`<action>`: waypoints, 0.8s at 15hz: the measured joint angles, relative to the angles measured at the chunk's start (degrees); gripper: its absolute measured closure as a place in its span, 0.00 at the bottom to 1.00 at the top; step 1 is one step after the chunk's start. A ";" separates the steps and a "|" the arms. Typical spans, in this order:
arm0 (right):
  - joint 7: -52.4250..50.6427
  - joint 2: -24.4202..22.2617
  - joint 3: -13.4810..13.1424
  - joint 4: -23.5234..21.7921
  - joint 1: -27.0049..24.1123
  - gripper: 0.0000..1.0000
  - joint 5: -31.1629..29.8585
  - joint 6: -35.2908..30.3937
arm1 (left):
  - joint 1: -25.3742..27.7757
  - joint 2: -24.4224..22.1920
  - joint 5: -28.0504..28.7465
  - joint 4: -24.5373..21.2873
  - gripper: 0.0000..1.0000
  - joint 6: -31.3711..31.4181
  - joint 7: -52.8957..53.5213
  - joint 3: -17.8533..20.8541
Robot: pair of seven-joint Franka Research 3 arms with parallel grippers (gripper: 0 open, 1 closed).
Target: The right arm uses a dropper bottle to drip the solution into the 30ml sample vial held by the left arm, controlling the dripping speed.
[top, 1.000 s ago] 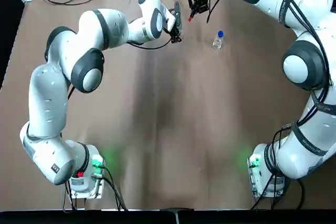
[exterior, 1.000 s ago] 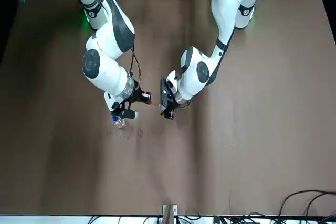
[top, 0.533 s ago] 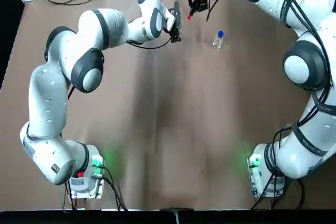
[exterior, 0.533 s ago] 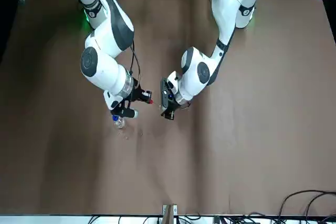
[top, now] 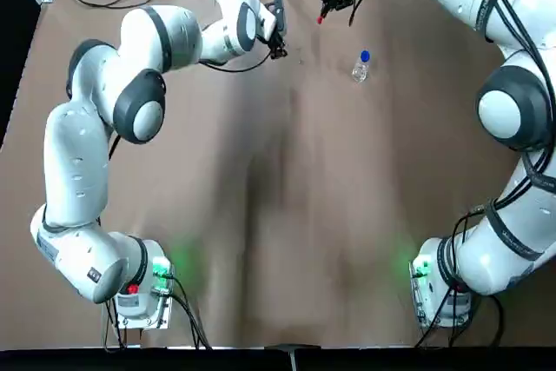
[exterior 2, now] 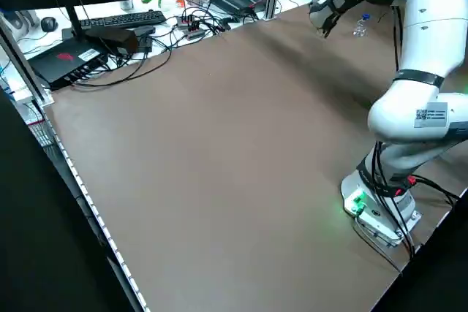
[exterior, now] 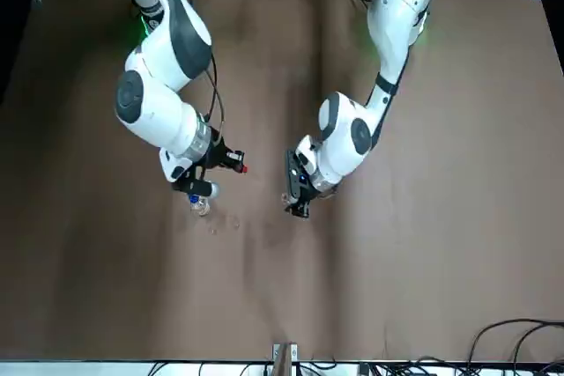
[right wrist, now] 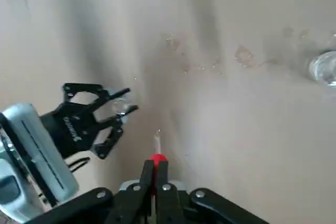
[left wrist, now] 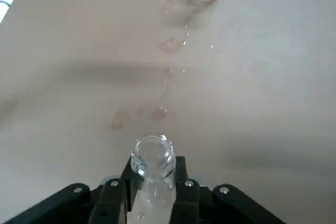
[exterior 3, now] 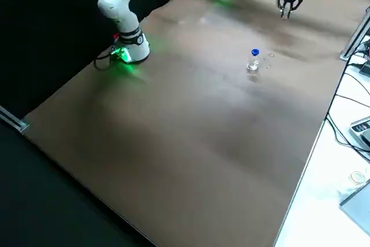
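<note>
- The left gripper [left wrist: 152,195] was clamped on the 30ml sample vial [left wrist: 152,156], held above the far part of the table [top: 278,215], open mouth pointing away from the wrist.
- The right gripper [right wrist: 156,179] was pinched shut on the red-tipped dropper [right wrist: 157,150], its thin tip pointing outward.
- The two grippers hung apart; the vial lay off to one side of the dropper tip, not under it.
- The dropper bottle [top: 361,66] stood on the table, on the right arm's side.
</note>
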 joint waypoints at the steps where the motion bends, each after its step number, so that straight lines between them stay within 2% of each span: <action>1: 0.00 -0.29 -0.08 0.00 -0.48 0.96 0.00 -0.47 | 0.94 0.00 0.00 0.00 0.68 -0.56 0.26 -0.05; 6: -0.43 -2.56 -0.61 0.04 -5.87 0.96 -1.18 -6.45 | 11.40 0.04 0.00 -0.03 0.68 -6.32 6.00 -3.93; 12: -0.52 -2.85 -0.75 -0.25 -10.94 0.96 -10.00 -9.39 | 22.15 0.23 0.00 -0.05 0.68 -13.00 16.41 -5.90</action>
